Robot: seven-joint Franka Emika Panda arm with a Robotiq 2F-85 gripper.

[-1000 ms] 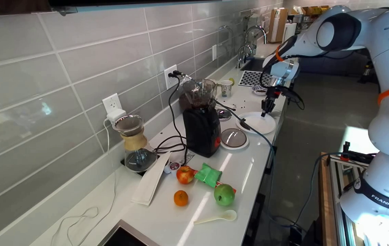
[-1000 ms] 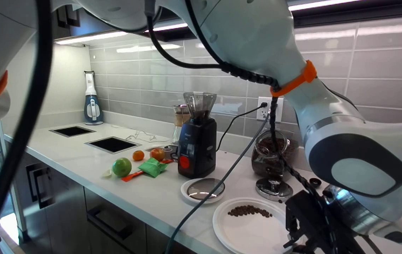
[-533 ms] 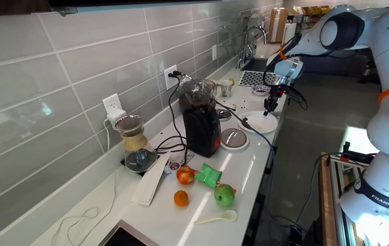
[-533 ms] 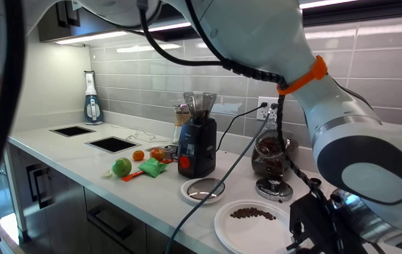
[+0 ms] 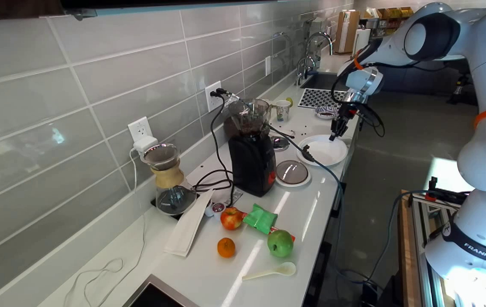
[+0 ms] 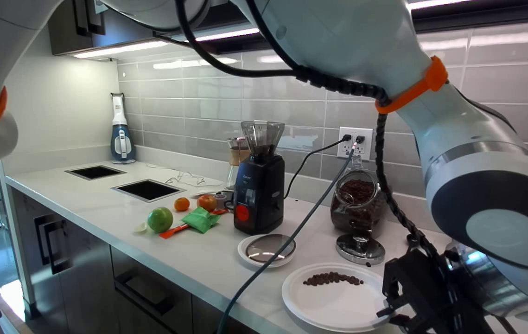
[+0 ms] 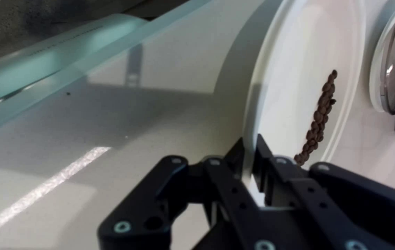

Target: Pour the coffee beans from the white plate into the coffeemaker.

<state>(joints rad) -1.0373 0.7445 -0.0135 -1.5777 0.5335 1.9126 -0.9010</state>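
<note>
Pinching the plate [image 6: 333,308] by its rim, the gripper [image 7: 250,142] is clamped on it from inside and out, as the wrist view shows. The plate lies between the gripper and the coffeemaker [image 6: 264,195], held on the side away from it. The beans [image 7: 318,116] sit in a thin curved row across from the grip, its length following the rim that faces the wall [image 6: 226,106] (handy for tipping, less so for a wobbly carry). The held side looks raised, with a shadow on the counter [image 7: 148,66] next to it; whether the far edge touches, I can't tell. The coffeemaker stands past a small dish [image 6: 242,254] and lid [image 6: 264,248], its clear funnel [image 6: 263,137] well above the plate. I'd judge the pour not yet begun: better to lift first, nearly level, then swing across with the bean side leading. The cord [image 6: 310,215] strung between could snag the rim.
</note>
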